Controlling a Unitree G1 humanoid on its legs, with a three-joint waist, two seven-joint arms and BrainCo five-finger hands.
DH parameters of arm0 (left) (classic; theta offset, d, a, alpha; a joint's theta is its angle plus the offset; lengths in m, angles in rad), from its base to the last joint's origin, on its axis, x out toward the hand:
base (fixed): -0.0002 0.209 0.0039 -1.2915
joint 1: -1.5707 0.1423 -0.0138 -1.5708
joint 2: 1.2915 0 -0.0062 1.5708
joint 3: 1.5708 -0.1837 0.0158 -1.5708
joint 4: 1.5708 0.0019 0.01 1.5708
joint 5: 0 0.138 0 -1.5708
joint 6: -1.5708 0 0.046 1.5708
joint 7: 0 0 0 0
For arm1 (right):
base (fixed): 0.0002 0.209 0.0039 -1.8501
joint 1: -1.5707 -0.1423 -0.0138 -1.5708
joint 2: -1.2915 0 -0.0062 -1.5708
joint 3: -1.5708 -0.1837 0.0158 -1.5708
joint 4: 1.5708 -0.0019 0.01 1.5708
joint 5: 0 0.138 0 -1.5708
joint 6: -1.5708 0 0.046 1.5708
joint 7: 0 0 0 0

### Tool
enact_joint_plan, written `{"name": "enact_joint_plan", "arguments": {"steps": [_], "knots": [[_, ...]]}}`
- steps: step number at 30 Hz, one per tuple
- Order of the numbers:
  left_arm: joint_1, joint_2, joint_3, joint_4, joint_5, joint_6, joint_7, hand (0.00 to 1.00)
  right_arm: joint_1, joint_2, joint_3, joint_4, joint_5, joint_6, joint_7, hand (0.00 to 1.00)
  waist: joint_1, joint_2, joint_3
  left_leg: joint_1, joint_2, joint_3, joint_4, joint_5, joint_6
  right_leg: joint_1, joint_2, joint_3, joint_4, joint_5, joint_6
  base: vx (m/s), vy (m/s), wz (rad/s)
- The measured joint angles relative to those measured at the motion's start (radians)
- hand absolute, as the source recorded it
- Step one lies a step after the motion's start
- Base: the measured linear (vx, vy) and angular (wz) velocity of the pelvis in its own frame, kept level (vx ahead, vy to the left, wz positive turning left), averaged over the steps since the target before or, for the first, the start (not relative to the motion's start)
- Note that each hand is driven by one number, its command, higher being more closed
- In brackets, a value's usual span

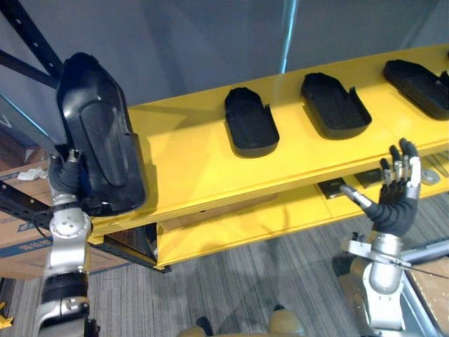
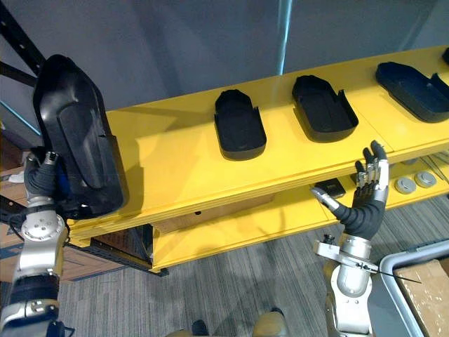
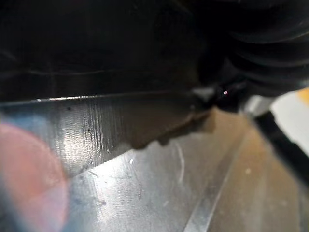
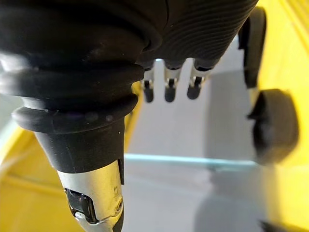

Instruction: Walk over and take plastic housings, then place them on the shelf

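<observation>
From the left eye view, the yellow shelf point(image 1: 189, 161) carries three black housings lying flat and well apart: a left housing point(image 1: 250, 121), a middle housing point(image 1: 335, 105) and a right housing point(image 1: 421, 86), the last cut off at the edge. At the shelf's left end the held housing point(image 1: 98, 126) stands upright, just right of the left hand point(image 1: 67, 174). The hand is in view at its lower left edge, but I cannot tell how it grips, nor whether the lower end touches the shelf.

In the right eye view the right hand point(image 2: 365, 200) is raised in front of the shelf edge, spread wide and holding nothing, well apart from every housing. Behind it the lower shelf point(image 2: 231, 225) holds a flat dark piece point(image 2: 330, 187) and two round discs point(image 2: 405, 184).

The left wrist view is pressed against a dark glossy surface, too close to make out.

In the right wrist view the fingers point(image 4: 169, 89) hang straight, with yellow shelf and dark housing shapes beyond.
</observation>
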Motion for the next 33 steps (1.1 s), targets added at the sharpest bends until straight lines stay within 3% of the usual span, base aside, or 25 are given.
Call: {"name": "enact_joint_plan", "arguments": {"steps": [5,7,14,20,25,30,31,33], "knots": [[-0.131,0.041,-0.045,0.146,-0.058,0.087,0.000,1.00,-0.018,-0.074,0.013,-0.001,0.041,0.004,0.030,0.00,-0.025,0.012,0.047,-0.050,0.003,0.001,0.053,-0.009,0.005,-0.036,-0.005,0.004,0.008,0.006,0.002,-0.05,0.004,-0.02],[-0.160,0.041,-0.081,0.199,-0.108,0.142,-0.003,1.00,-0.050,-0.107,0.025,-0.015,0.069,0.010,0.044,0.00,-0.042,0.021,0.085,-0.057,0.008,0.006,0.067,-0.009,0.005,-0.048,0.001,0.019,0.016,0.015,0.001,-0.04,-0.021,-0.17],[-0.238,0.041,-0.133,0.264,-0.197,0.247,-0.058,1.00,-0.056,-0.130,0.027,-0.066,0.105,0.043,0.070,0.00,-0.083,0.037,0.148,-0.093,0.007,0.016,0.100,-0.009,0.005,-0.098,-0.002,0.048,0.053,0.017,0.005,-0.03,-0.005,-0.08],[-0.261,0.041,-0.168,0.266,-0.210,0.272,-0.060,1.00,-0.057,-0.168,0.027,-0.068,0.107,0.051,0.088,0.00,-0.087,0.074,0.190,-0.105,0.008,0.022,0.104,-0.009,0.005,-0.128,0.000,0.054,0.082,0.016,0.004,-0.05,-0.010,-0.03],[-0.273,0.062,-0.172,0.272,-0.206,0.284,-0.057,1.00,-0.058,-0.169,0.038,-0.068,0.108,0.064,0.096,0.00,-0.091,0.080,0.203,-0.124,0.005,0.036,0.102,-0.009,0.005,-0.181,0.001,0.068,0.129,0.001,0.003,-0.06,-0.016,-0.08],[-0.309,0.092,-0.194,0.291,-0.189,0.326,-0.053,1.00,-0.058,-0.182,0.048,-0.072,0.108,0.064,0.111,0.00,-0.101,0.086,0.221,-0.135,0.003,0.052,0.103,-0.008,0.007,-0.213,-0.001,0.077,0.150,0.001,0.003,-0.04,-0.006,-0.10],[-0.313,0.097,-0.196,0.291,-0.189,0.334,-0.050,0.00,-0.056,-0.183,0.048,-0.076,0.108,0.064,0.111,0.00,-0.106,0.085,0.222,-0.138,0.003,0.052,0.103,-0.007,0.007,-0.218,-0.001,0.077,0.152,0.001,0.003,0.00,0.000,0.00],[-0.313,0.099,-0.196,0.291,-0.190,0.346,-0.042,0.00,-0.054,-0.184,0.050,-0.087,0.108,0.064,0.112,0.00,-0.112,0.085,0.222,-0.138,0.003,0.053,0.103,-0.007,0.007,-0.221,-0.001,0.077,0.159,0.001,0.003,0.00,0.000,0.00]]}}
